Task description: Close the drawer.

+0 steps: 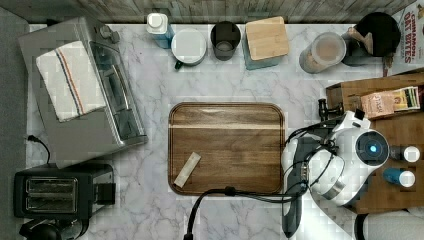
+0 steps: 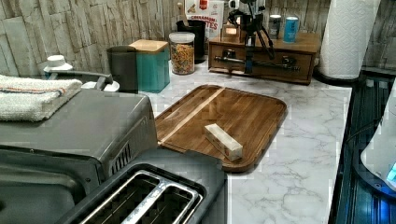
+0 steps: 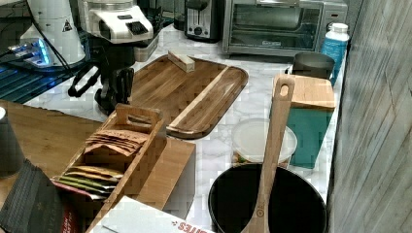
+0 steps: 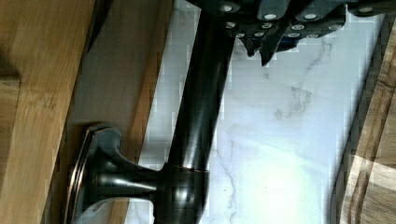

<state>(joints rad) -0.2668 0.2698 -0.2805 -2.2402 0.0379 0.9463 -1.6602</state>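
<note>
The gripper (image 2: 249,35) stands at the bar handle (image 4: 201,107) of the drawer (image 2: 261,58). The wrist view shows the bar directly below the fingers (image 4: 264,32), and they are almost together, not clamped on the bar.

In the left view the drawer front looks nearly flush with its wooden cabinet (image 2: 310,44). In the wrist view a narrow shadowed gap beside the handle mount suggests a little travel is left. Judged state: closing is well advanced or almost complete, and a short push inward probably remains.

On the gripper's side away from the drawer lies bare marble countertop (image 1: 300,100), giving room to withdraw. Beyond it is the edge of the wooden cutting board (image 1: 227,147). A tea-bag box (image 3: 119,145) and bottles (image 2: 283,27) stand on the cabinet top above the gripper's line of push.
</note>
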